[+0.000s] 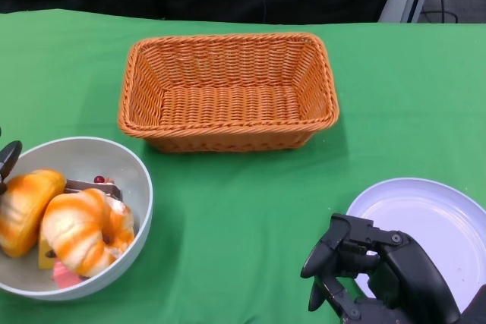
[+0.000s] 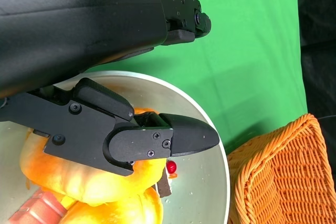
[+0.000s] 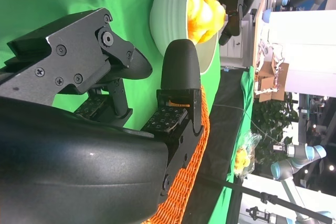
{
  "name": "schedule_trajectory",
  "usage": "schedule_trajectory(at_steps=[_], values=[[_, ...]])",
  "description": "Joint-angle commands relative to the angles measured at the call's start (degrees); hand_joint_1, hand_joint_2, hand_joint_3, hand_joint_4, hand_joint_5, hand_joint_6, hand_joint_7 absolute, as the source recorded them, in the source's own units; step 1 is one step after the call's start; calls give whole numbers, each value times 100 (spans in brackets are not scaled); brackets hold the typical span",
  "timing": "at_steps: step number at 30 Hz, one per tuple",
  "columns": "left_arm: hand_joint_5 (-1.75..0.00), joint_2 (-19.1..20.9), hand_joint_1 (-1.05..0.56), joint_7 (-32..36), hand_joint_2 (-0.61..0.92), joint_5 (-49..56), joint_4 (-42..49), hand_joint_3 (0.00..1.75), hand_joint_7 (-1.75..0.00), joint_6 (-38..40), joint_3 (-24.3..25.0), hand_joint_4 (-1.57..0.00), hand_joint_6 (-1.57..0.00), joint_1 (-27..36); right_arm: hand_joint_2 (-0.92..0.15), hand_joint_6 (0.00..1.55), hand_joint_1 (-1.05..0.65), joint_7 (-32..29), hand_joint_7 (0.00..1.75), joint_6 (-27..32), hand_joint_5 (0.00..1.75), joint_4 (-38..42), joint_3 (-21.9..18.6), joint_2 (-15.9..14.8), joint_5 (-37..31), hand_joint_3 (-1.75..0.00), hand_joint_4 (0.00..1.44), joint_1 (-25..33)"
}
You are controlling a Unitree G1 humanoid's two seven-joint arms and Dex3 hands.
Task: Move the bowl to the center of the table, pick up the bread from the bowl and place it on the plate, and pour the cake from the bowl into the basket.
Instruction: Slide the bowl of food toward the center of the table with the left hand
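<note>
The left hand (image 1: 7, 161) hovers open over the rim of the pale grey round bowl (image 1: 140, 187) at the green-covered bench's (image 1: 243, 210) left edge; it holds orange-glazed bread (image 1: 83, 229) and cake (image 1: 95, 186). The orange wicker basket (image 1: 228, 90) sits centre-rear. The white round plate (image 1: 433, 214) lies right, beside the right hand (image 1: 364, 271), empty, fingers apart.

Grey bowl (image 1: 137, 187) at table's left – bread (image 1: 85, 231), cake (image 1: 95, 185) inside

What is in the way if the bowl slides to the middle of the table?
Nothing visible. The bowl sits at the table's left edge with the bread inside it. Only bare green cloth lies between it and the middle. The basket stands farther back, and the plate and right hand are off to the right.
</note>
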Motion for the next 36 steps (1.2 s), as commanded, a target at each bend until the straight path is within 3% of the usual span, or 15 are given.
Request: schedule_trajectory(at_steps=[1,8,20,36], values=[[0,95,-80,-83,92,-169,-44,56,0,176,103,-2,-4,50,-61,77,-1,-37,119,-30,132,37,-34,-2,34,-103,86,-12],[0,-257,-86,-335,92,-678,-930,60,0,1109,115,0,0,375,-58,78,0,-5,118,-66,130,43,-42,-29,50,-108,86,-38],[0,-339,-85,-499,92,-887,-2340,62,0,1930,-55,0,0,923,-57,79,-1,-22,118,-57,131,55,-16,-6,18,-109,86,-34],[0,-699,-84,-218,92,-1444,-4520,58,0,3024,-26,0,0,1687,-58,79,-1,-7,116,-104,130,72,-14,-20,16,-109,85,-38]])
